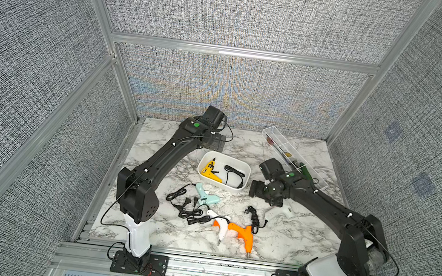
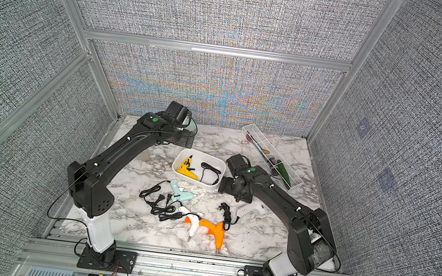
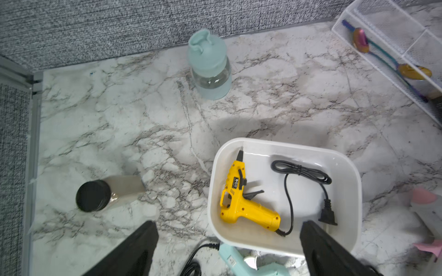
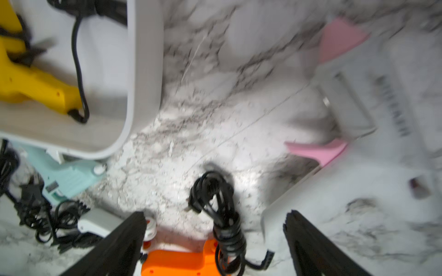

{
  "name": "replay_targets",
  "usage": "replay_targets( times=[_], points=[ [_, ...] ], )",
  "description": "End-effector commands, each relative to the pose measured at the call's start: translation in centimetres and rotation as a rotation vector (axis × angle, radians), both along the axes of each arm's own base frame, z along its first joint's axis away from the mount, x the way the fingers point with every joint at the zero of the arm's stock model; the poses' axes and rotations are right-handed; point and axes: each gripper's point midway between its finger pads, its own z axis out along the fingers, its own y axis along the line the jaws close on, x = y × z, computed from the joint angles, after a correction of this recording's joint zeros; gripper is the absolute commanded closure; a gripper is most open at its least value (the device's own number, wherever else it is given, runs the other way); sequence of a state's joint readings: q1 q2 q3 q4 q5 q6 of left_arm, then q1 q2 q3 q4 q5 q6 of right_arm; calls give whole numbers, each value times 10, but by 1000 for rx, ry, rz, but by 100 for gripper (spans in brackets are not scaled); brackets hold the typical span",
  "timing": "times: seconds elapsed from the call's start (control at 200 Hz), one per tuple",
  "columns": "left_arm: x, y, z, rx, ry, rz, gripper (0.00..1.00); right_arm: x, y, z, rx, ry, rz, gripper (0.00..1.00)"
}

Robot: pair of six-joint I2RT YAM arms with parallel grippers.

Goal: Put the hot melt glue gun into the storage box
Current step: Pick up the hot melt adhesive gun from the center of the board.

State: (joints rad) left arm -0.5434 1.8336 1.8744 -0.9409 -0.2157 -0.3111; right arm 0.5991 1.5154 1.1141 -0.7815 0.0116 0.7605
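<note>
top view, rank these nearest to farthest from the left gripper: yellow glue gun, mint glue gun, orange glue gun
1. yellow glue gun, lying in the storage box, right by the left gripper.
2. mint glue gun, on the table just outside the box's near wall.
3. orange glue gun, by the table's front edge.

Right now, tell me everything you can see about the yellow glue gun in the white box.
The yellow glue gun lies on its side on the floor of the white storage box, near one end wall. Hard-looking plastic body, black nozzle aimed at a corner, black stand folded out. Its black cord runs from the grip to a bundle and plug beside it. Nothing grips it.
</note>
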Motion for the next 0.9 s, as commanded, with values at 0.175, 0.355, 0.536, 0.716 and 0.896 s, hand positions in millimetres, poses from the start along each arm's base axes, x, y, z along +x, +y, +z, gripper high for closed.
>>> replay_targets(
  times=[0.175, 0.355, 0.536, 0.716, 0.896],
  points=[
    [-26, 44, -17, 31, 58, 94, 2, -59, 52, -18, 28, 112, 77, 5],
    [-63, 39, -62, -46, 232, 69, 12, -52, 61, -24, -28, 103, 144, 4],
    [-111, 45, -114, -117, 370, 142, 22, -35, 52, -24, -46, 78, 121, 5],
    [-140, 24, -149, -167, 456, 122, 30, -19, 35, -22, -59, 55, 87, 5],
    [-150, -8, -170, -133, 501, 32, 33, -11, 23, -21, -61, 45, 58, 5]
  ],
)
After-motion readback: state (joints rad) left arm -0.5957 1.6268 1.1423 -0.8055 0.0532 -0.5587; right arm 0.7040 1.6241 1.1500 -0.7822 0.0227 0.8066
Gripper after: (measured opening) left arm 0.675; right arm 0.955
